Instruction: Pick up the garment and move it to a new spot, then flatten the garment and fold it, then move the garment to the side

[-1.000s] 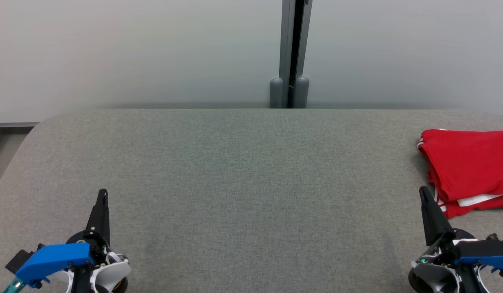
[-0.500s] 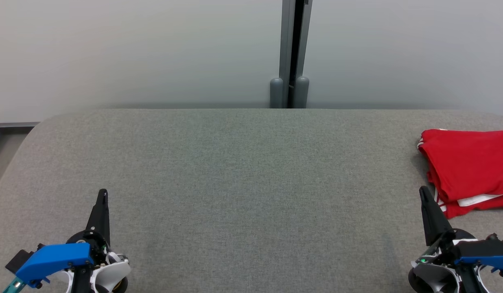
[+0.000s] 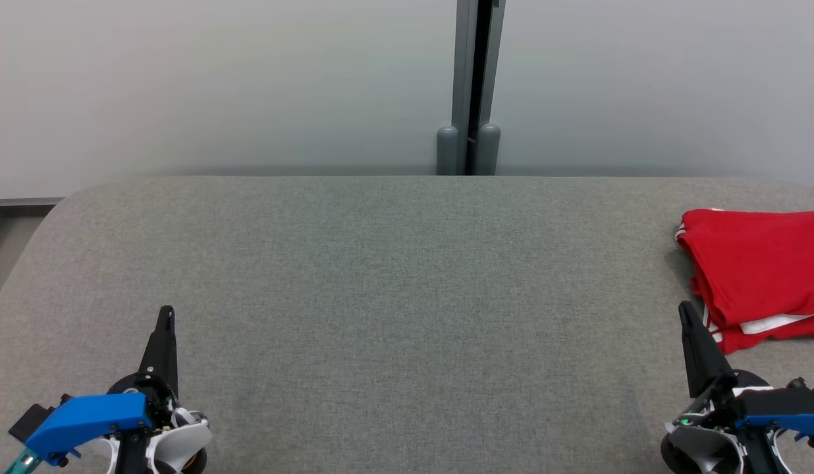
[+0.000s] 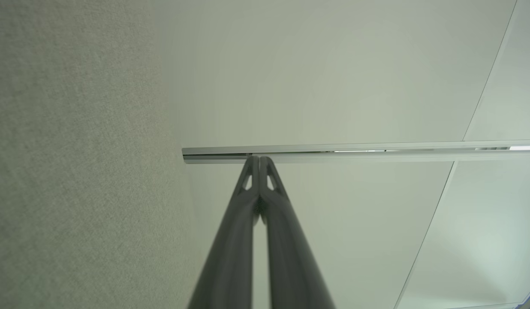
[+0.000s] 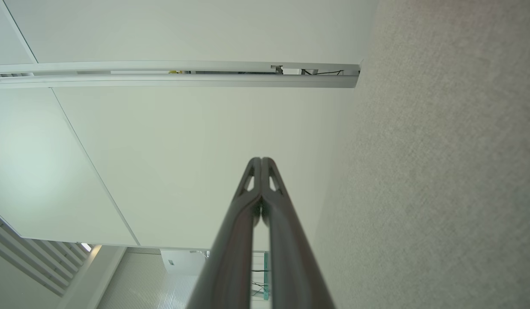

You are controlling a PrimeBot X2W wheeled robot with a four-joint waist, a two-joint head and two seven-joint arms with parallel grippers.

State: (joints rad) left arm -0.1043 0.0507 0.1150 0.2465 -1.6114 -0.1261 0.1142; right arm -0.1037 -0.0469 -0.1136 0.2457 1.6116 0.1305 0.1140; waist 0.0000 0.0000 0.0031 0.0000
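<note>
A folded red garment (image 3: pixel 756 273) with white trim lies at the right side of the grey fabric surface (image 3: pixel 394 276), partly cut off by the head view's right edge. My right gripper (image 3: pixel 683 309) rests at the lower right, just left of the garment's near corner, shut and holding nothing. My left gripper (image 3: pixel 166 311) rests at the lower left, far from the garment, also shut and bare. In the left wrist view the left gripper (image 4: pixel 259 158) has its fingertips pressed together. The right wrist view shows the right gripper (image 5: pixel 261 159) shut the same way.
A pale wall with a grey vertical post (image 3: pixel 471 85) runs behind the surface's far edge. The surface's rounded left corner (image 3: pixel 58 204) drops to the floor. Both wrist views show the grey fabric beside white wall panels (image 5: pixel 183 150).
</note>
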